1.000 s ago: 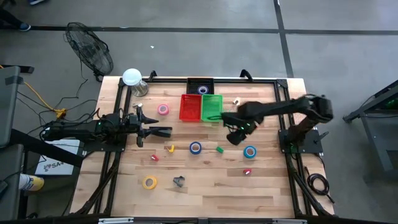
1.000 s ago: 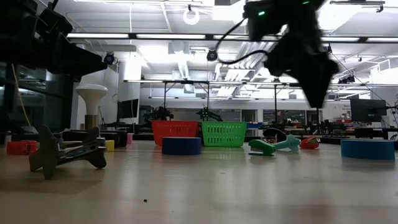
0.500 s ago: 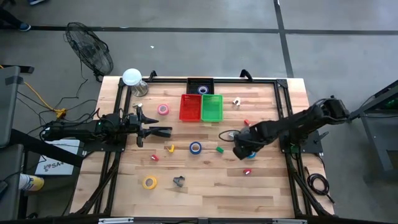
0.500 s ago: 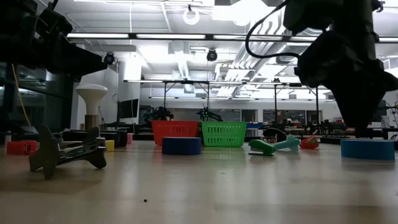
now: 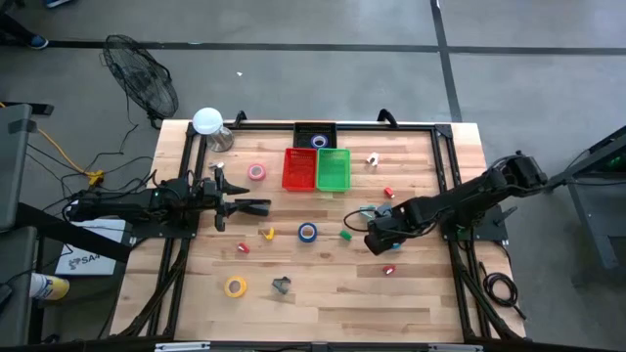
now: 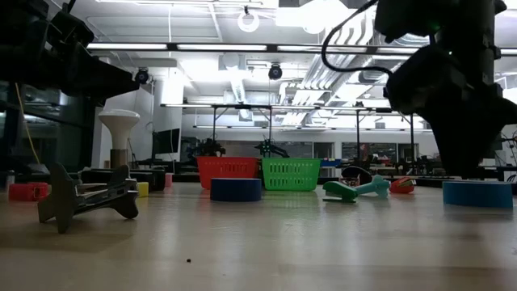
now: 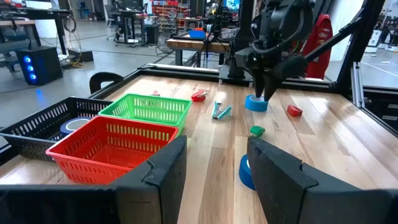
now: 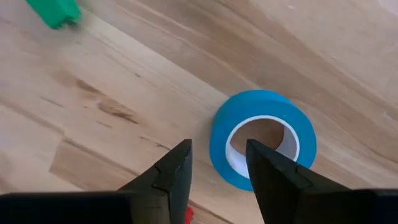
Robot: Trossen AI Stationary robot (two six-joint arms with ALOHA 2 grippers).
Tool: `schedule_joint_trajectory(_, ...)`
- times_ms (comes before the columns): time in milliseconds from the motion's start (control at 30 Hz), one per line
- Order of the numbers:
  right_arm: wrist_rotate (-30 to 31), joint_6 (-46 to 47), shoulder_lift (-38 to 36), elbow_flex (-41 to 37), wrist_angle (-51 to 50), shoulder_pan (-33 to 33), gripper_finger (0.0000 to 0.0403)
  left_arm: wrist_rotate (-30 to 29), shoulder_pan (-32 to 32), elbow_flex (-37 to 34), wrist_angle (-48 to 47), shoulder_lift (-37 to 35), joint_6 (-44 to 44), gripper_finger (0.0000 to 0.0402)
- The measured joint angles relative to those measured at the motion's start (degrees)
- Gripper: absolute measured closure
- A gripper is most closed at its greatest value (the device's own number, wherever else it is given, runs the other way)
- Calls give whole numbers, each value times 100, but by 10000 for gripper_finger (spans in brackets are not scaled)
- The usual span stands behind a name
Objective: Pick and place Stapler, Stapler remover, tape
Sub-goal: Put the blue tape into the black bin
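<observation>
Left gripper (image 5: pixel 262 206): parked at the table's left side, well apart from the work; fingers (image 7: pixel 166 168) part-way apart with bare gap between them, nothing held.

Red basket (image 5: pixel 298 168) and green basket (image 5: pixel 334 169): side by side at the table's far middle, a black basket (image 5: pixel 314 131) behind them.

Middle blue tape roll (image 5: pixel 307 232): flat on the wood between the two arms, untouched.

Right gripper (image 8: pixel 217 168): pointed down just above the right-hand blue tape roll (image 8: pixel 263 138); fingers set to a narrow gap, empty.

Key relation: the roll lies flat, open centre upward, directly under and just ahead of the right fingertips; in the right wrist view one finger lines up outside the near wall, the other over the hole, so the wall sits between them.

Roll's axis: a ring, so no long axis; any approach angle across the wall serves.

Nearer arm: the right, plainly; the left is across the table.

Judged next need: a short straight descent, then closing on the wall.

Stapler: cannot be made out with certainty.
</observation>
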Motion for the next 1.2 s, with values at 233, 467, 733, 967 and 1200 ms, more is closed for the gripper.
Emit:
schedule_joint_trajectory(233, -197, -76, 546, 2, 27, -1, 261, 0, 0, 0, 0, 0, 0, 237)
schedule_joint_trajectory(467, -291, -138, 696, 2, 128, -2, 275, 0, -1, 0, 2, 0, -2, 236)
schedule_joint_trajectory(733, -360, -348, 696, 10, 129, -94, 373, 0, -1, 1, 1, 0, -1, 237)
schedule_joint_trajectory(967, -344, -1202, 705, 632, -352, -582, 372, 0, -2, 0, 2, 0, 0, 237)
schedule_joint_trajectory(1200, 491, -3068, 705, 2056, -853, -1713, 372, 0, -2, 0, 2, 0, -2, 237)
